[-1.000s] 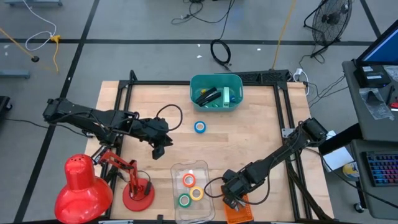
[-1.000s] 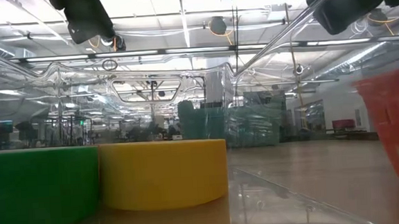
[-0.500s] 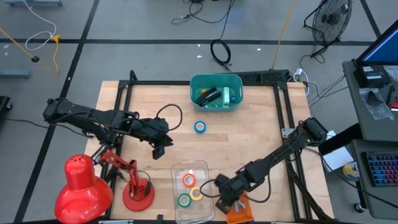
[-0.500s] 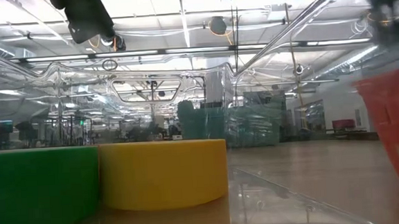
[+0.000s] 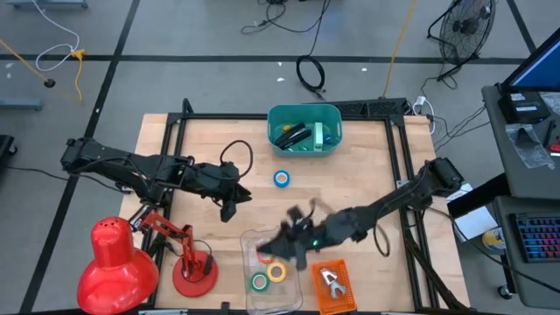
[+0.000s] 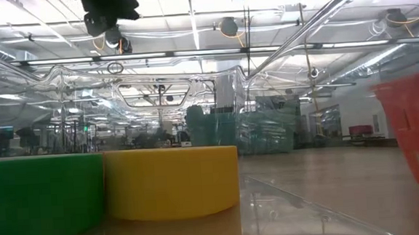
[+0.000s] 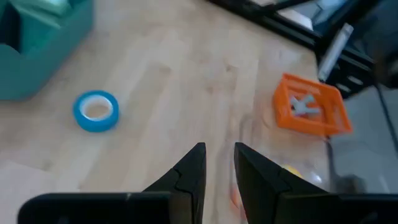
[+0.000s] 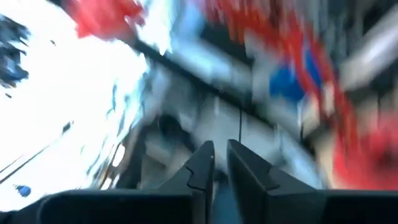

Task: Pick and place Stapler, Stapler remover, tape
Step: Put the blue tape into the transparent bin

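Note:
The blue tape roll [image 5: 281,178] lies flat on the table, also in the left wrist view [image 7: 96,111]. Orange [image 5: 265,254], green [image 5: 259,282] and yellow [image 5: 277,272] rolls lie in a clear tray [image 5: 262,236]. The silver staple remover [image 5: 329,280] lies in the orange basket [image 5: 339,296]. The black stapler [image 5: 293,136] lies in the teal bin [image 5: 304,114]. My left gripper [image 5: 234,198] hovers part open, left of the blue roll. My right gripper [image 5: 290,245], blurred, is over the clear tray's far end, shut and empty [image 8: 220,158].
A red desk lamp [image 5: 114,262] with its round base [image 5: 194,276] stands at the near left corner. The low view shows the green [image 6: 40,204] and yellow [image 6: 171,182] rolls close up and the orange basket [image 6: 414,134] at the right. Bare wood lies right of the blue roll.
My right gripper has swung fast from the orange basket at the near edge toward the table's left, over the clear tray. The staple remover now shows lying in the basket. My left gripper has shifted a little toward the right.

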